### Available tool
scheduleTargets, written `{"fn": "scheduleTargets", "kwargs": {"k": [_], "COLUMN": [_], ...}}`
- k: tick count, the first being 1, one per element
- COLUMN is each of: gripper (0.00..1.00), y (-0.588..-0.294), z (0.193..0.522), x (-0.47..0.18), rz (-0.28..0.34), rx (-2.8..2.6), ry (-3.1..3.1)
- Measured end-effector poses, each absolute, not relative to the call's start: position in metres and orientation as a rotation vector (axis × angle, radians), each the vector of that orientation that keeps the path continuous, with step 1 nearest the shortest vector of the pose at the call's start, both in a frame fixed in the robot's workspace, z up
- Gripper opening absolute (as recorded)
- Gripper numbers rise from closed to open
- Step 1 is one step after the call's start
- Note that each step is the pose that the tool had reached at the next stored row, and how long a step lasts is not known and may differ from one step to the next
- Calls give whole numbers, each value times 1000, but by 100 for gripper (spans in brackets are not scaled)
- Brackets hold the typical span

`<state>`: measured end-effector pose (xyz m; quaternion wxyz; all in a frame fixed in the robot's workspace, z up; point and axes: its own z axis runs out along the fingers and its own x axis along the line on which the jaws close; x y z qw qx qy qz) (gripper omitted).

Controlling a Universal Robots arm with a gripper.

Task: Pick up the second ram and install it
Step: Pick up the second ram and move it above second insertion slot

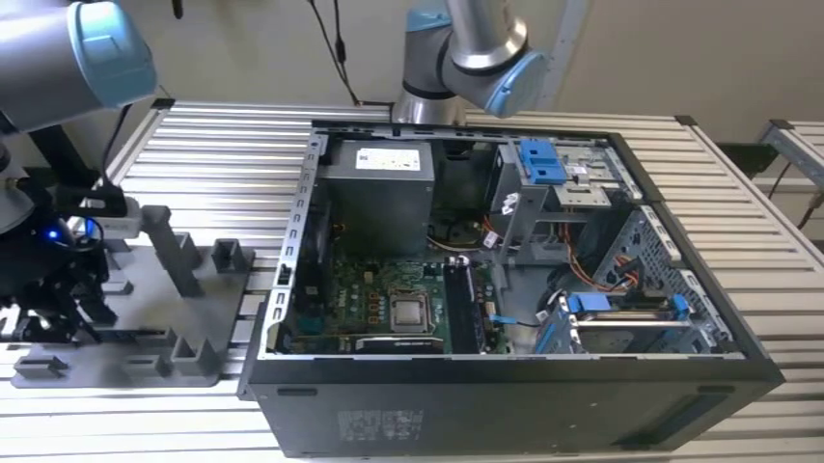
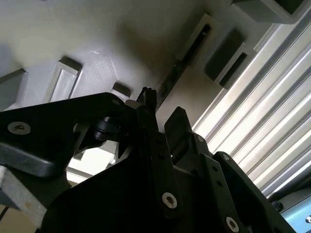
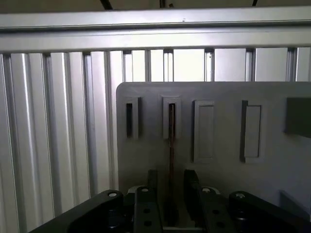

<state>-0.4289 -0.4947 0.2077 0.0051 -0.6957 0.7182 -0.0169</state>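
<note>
The pincer [image 3: 171, 178] is seen closest in the first wrist view, its jaws held apart on either side of the second ram [image 3: 171, 141], a gap left on both faces; nothing is gripped. The ram is stood on edge in a slot of the grey holder [image 3: 223, 179] on the slatted surface [image 3: 58, 145]. If the jaws are closed off-centre, the stick could likely be tilted and jammed in its slot. No writing can be read.

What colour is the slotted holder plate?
The holder plate is plain grey, best in the first wrist view.
</note>
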Motion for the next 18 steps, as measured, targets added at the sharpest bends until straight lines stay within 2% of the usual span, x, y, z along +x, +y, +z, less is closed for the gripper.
{"fn": "scheduleTargets", "kwargs": {"k": [18], "gripper": [36], "y": [-489], "z": [197], "x": [-433], "rz": [-55], "rx": [-2181], "ry": [2245]}}
